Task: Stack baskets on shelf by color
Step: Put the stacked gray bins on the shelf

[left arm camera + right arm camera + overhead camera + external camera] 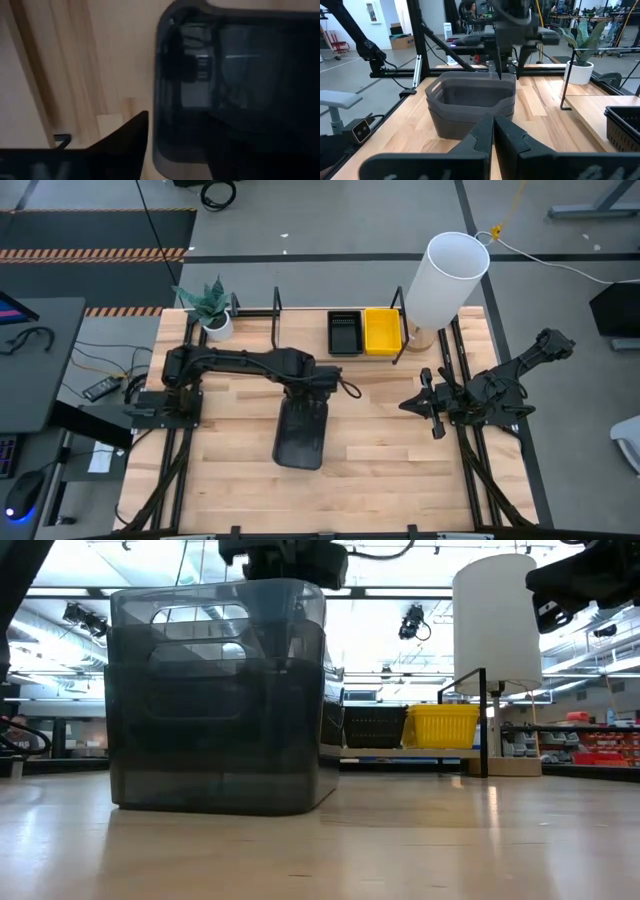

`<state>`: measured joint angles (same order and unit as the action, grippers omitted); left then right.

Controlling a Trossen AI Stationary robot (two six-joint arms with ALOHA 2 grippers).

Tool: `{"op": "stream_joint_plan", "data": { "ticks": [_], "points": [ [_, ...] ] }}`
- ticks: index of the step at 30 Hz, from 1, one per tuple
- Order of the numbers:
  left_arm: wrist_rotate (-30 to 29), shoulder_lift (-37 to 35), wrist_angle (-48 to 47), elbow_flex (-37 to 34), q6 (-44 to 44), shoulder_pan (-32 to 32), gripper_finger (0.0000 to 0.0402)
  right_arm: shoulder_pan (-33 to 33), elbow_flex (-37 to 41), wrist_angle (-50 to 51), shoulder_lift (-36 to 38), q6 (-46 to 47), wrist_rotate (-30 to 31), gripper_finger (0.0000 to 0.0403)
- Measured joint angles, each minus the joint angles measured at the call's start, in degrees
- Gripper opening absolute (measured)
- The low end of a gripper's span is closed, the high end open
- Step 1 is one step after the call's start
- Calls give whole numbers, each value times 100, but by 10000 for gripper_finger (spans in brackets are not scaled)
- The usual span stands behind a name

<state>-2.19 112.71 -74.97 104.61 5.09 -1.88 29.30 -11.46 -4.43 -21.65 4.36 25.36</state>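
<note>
Two smoky-grey baskets, nested one in the other, stand on their base on the tabletop; they also show in the low view and the right wrist view. My left gripper is open above their far end, pointing down. One finger is outside the far end wall and the other is inside. My right gripper is shut and empty at the table's right. A black basket and a yellow basket sit side by side on the shelf.
A tall white cylinder stands at the shelf's right end. A potted plant stands at its left end. Thin black uprights rise from the shelf. Bare tabletop lies between the grey baskets and my right arm.
</note>
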Motion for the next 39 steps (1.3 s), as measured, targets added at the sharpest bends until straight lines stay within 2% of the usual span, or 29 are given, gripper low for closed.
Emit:
{"op": "stream_joint_plan", "data": {
  "ticks": [4,8,12,16,20,25,29,33,39],
  "points": [
    [127,-211,143,3,-177,-215,193,-2,0,0,0,0,0,23],
    [214,-282,150,3,-682,-616,188,-2,0,-7,0,0,0,23],
    [567,-282,203,3,-1271,-1101,180,-2,0,-23,2,0,2,23],
    [518,-282,655,3,-1776,-1599,178,-2,0,-24,2,0,2,23],
    [457,-282,853,3,-2247,-1949,201,-2,0,-24,2,0,2,23],
    [170,-80,884,-7,-2556,-2122,250,-1,0,-21,2,0,0,23],
    [69,87,935,3,-2576,-2175,273,0,0,-31,-1,0,2,23],
    [52,382,878,-4,-2538,-2254,272,-2,0,-29,-14,0,1,23],
    [47,794,786,-1,-2508,-2306,245,-2,0,-31,-16,0,2,23]
  ]
}}
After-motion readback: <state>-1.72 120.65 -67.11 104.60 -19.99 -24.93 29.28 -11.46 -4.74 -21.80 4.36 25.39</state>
